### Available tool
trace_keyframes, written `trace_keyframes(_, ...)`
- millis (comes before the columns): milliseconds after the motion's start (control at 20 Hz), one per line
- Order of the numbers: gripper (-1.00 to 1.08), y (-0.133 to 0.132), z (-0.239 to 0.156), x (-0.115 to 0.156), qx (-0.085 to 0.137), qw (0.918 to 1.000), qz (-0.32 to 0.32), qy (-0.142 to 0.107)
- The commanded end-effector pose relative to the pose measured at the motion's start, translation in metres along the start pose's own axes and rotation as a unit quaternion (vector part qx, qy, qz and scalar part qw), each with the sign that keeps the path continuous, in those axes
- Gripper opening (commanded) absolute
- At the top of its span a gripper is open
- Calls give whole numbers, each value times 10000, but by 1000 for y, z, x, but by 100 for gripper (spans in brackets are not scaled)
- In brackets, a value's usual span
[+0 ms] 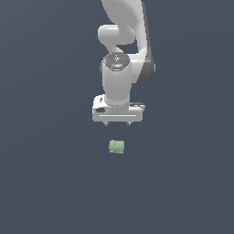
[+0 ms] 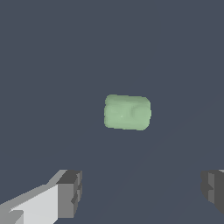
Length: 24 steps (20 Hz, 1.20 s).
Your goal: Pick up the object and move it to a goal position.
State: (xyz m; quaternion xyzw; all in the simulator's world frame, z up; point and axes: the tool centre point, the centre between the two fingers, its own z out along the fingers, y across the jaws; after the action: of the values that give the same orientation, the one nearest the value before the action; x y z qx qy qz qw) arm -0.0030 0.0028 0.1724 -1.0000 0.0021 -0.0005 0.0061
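We had the gripper (image 1: pixel 117 123) hanging above the block (image 1: pixel 116 146), and nothing was in it. In the wrist view the two dark fingertips (image 2: pixel 70 192) stood wide apart, with the pale green block (image 2: pixel 127 112) out in front of them and clear of both. That spread made sense to us: the block was much smaller than the hand, so wide jaws left room to drop around it without nudging it.

The block lay alone on the flat dark surface (image 1: pixel 45 183), roughly at the middle of what the exterior view showed and well away from every edge of that picture. No edge or corner of the surface was visible, so we could not place it more closely. No goal marker showed in either view.

We judged the pick as not yet begun, the hand lined up roughly over the block and apart from it. In the wrist view it sat off the line between the fingertips, so some centring seemed needed before closing. Its rounded, lumpy sides looked likely to slip under an off-centre squeeze.
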Motion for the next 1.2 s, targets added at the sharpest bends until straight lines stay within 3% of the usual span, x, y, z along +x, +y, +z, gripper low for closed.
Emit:
trace_keyframes(0, 100, 0, 0, 0, 0, 10000, 0, 0)
trace_keyframes(500, 100, -37, 0, -1, 166, 9998, -122, 32)
trace_keyframes(1150, 100, -33, 4, 2, 133, 9985, -528, 29)
